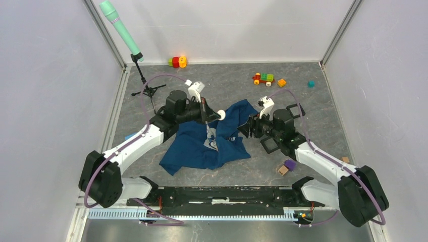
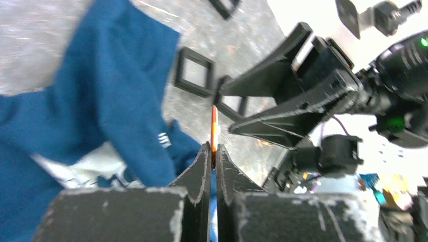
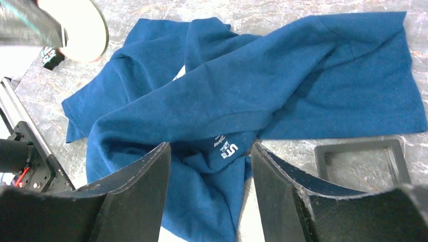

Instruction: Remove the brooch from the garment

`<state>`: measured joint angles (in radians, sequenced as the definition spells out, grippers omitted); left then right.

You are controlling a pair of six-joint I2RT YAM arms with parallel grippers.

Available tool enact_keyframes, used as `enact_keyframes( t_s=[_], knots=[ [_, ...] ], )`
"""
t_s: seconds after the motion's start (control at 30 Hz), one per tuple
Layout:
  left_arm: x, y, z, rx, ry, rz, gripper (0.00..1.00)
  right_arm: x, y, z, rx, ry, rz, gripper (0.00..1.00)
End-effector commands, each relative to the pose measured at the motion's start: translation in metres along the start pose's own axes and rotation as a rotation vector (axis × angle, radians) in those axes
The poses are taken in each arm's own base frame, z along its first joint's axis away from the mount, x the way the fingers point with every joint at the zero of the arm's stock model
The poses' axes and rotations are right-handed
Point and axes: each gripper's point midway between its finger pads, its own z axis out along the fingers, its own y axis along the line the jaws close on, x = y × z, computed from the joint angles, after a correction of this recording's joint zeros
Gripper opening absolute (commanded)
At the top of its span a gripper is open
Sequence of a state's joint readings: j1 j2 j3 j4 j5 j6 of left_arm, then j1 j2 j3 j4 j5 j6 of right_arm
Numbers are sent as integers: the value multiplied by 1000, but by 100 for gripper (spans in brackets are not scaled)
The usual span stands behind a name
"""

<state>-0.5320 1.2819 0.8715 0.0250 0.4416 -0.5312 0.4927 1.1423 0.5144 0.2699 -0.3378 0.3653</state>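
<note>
The dark blue garment (image 1: 194, 146) lies crumpled on the grey floor between the arms, with part of its white print showing; it also shows in the left wrist view (image 2: 101, 91) and the right wrist view (image 3: 282, 75). My left gripper (image 1: 212, 115) is shut on the brooch (image 1: 221, 115), a round white disc held above the garment's upper edge. In the left wrist view the brooch (image 2: 214, 128) shows edge-on as a thin orange strip between the shut fingertips (image 2: 204, 156). In the right wrist view it (image 3: 81, 25) hangs at the top left. My right gripper (image 1: 248, 128) is open over the garment's collar (image 3: 227, 148).
A toy train (image 1: 263, 78), an orange block (image 1: 281, 82) and a teal cube (image 1: 311, 83) lie at the back right. A red-yellow toy (image 1: 176, 61) and a green microphone on a tripod (image 1: 121, 30) stand at the back left. Purple and wooden blocks (image 1: 286, 166) lie near the right arm.
</note>
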Motion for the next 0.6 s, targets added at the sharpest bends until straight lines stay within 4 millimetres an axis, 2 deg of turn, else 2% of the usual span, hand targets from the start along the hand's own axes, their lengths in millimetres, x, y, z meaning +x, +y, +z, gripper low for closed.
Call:
enact_keyframes(
  t_s=[0.0,0.07,0.17,0.3,0.47,0.57],
  knots=[
    [13,-52,6,280,56,11,2,-17,4,-18,-12,-27,-22,64],
    [19,-61,3,333,81,16,2,-29,10,-25,-21,-47,-20,63],
    [22,-63,4,335,90,22,2,-48,25,-31,-78,-93,-26,62],
    [23,-69,5,362,108,20,2,-69,41,-33,-153,-138,-22,61],
    [23,-74,3,379,113,15,2,-82,75,-33,-361,-169,21,60],
    [19,-78,1,387,106,17,2,-87,86,-36,-434,-194,40,60]
  ],
)
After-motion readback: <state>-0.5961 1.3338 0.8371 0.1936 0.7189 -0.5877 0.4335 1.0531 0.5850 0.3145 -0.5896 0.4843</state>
